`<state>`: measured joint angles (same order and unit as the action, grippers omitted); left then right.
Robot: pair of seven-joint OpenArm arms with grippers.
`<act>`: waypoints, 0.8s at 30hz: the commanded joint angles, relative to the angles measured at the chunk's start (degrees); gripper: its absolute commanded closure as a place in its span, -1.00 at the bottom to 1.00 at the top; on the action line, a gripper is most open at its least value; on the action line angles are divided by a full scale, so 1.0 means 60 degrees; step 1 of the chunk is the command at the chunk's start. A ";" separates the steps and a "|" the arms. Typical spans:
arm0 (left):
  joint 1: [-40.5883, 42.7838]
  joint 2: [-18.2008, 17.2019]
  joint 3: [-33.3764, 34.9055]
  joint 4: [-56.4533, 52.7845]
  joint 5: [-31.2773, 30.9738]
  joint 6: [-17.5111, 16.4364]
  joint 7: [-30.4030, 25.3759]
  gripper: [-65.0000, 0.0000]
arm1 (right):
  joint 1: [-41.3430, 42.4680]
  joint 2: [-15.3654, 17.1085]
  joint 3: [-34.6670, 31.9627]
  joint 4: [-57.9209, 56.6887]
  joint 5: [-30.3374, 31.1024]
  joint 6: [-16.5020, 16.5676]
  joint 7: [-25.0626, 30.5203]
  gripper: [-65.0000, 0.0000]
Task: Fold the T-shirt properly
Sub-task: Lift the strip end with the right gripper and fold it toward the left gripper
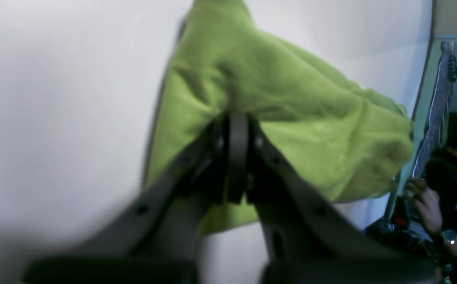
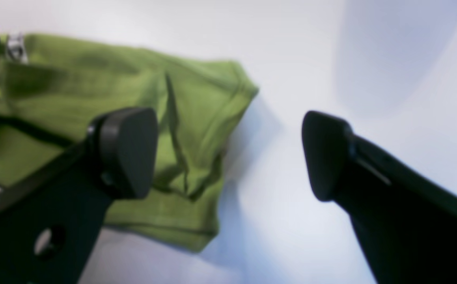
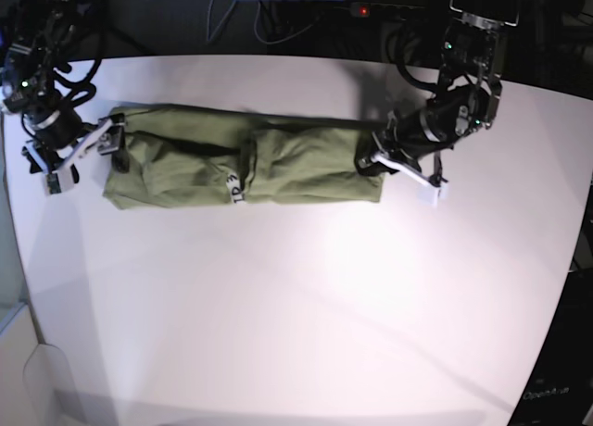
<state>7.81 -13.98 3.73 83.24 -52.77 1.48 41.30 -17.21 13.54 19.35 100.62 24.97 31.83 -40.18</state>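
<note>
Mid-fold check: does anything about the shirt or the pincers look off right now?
Slightly uneven. The T-shirt lies as a long wrinkled band on the white table. The left pincer is shut on one end, lifting it, while the right pincer stands open, holding nothing, beside the other end.

The left gripper (image 1: 236, 157), black with its two fingers pressed together, was clamped on a fold of the green T-shirt (image 1: 283, 102), its arm reaching in low from the far side. The right gripper (image 2: 228, 154) stood with black padded fingers (image 2: 127, 152) spread wide apart, holding nothing.
</note>
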 commanded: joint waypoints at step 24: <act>0.0009 -0.0110 -0.0042 0.0097 0.0319 0.0289 0.0143 0.95 | 0.0678 -0.0594 -0.0244 -0.2550 0.0080 0.0973 0.0624 1.00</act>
<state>7.81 -14.00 3.64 83.50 -52.86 1.54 41.39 -13.47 9.41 17.76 84.75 26.04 36.88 -35.38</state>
